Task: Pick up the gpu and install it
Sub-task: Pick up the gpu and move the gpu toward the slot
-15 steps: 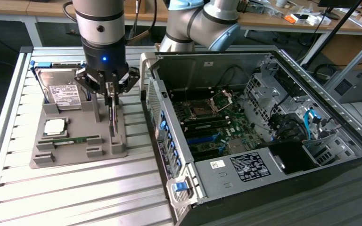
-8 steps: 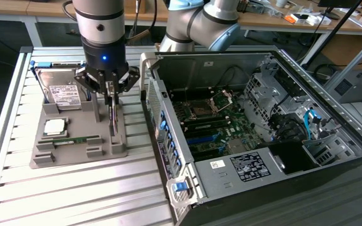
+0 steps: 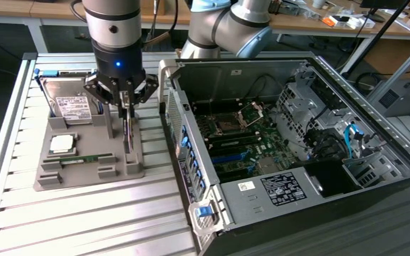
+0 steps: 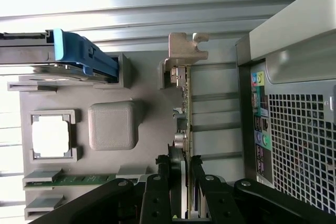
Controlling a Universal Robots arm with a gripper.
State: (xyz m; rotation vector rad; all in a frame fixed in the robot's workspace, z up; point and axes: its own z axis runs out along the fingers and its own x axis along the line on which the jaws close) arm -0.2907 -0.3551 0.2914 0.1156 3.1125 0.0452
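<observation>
— Which way does the gpu (image 3: 128,133) (image 4: 186,114) run?
— It stands on edge along the tray (image 3: 84,178), on the tray's side nearest the open computer case (image 3: 276,197). Its silver bracket (image 4: 184,51) is toward the tray's end that holds the hard drive (image 3: 73,106).
— What's under the tray?
— A slatted metal desk (image 3: 84,224). Cluttered wooden desks (image 3: 319,24) stand beyond it.
— And the fingers (image 3: 123,104) (image 4: 161,177)?
— Partly closed, one on each face of the card, clamped on its upper edge.

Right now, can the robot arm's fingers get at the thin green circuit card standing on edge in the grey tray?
Probably yes: the fingers straddle the thin green circuit card from above, apparently pinching it, with nothing in the way.
</observation>
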